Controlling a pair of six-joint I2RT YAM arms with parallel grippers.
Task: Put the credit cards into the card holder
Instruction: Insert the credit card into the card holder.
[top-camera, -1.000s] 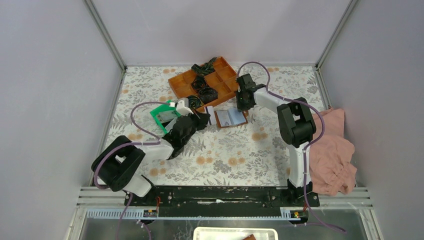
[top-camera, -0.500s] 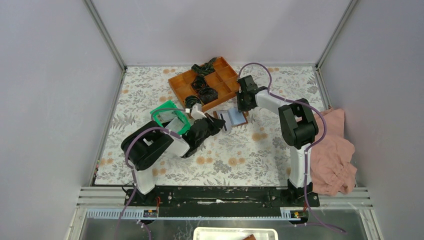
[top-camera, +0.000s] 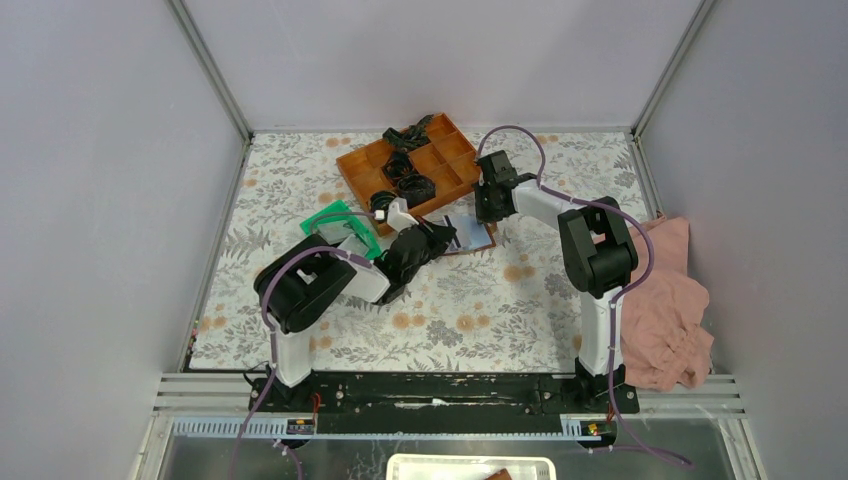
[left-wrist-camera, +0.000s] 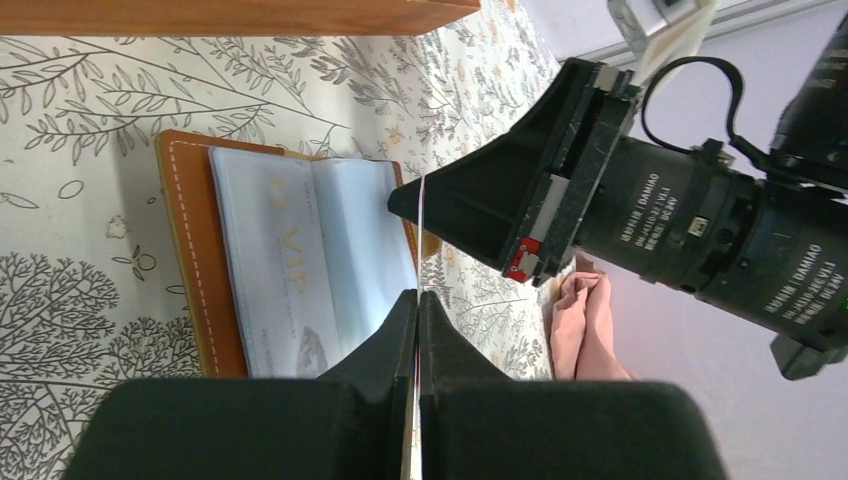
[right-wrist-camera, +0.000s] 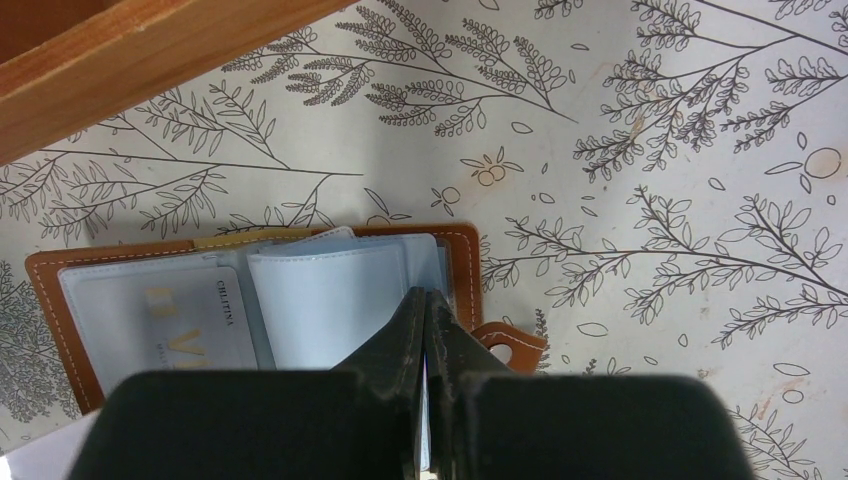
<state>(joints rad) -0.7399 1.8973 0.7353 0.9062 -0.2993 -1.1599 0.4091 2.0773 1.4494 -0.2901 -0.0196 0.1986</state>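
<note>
Credit card (left-wrist-camera: 421, 235): being pinched edge-on in the left gripper (left-wrist-camera: 418, 300), fingers pressing tight on both faces, showing only as a thin pale line rising past the fingertips. Hanging over the open card holder (left-wrist-camera: 185, 250), near the edge of one clear page.

Right gripper (right-wrist-camera: 425, 295): fingers pressing together, tips sitting at the edge of the holder's clear sleeves. Pale sliver showing between them; cannot tell whether a sleeve is being gripped. Pointing toward the left gripper from the opposite side, tip coming close to the card's upper edge in the left wrist view; touching or apart, cannot tell.

Card holder: lying open and flat on the floral desk (top-camera: 480, 300), snap tab (right-wrist-camera: 510, 345) sticking out sideways.

VIP card (right-wrist-camera: 160, 320): sitting inside one clear sleeve.

Orange tray (top-camera: 452, 150): lying just beyond the holder, carrying black coils (top-camera: 405, 175).

Green tray (top-camera: 322, 218): lying beside the left arm.

Pink cloth (top-camera: 665, 300): bunching at the right desk edge.
</note>
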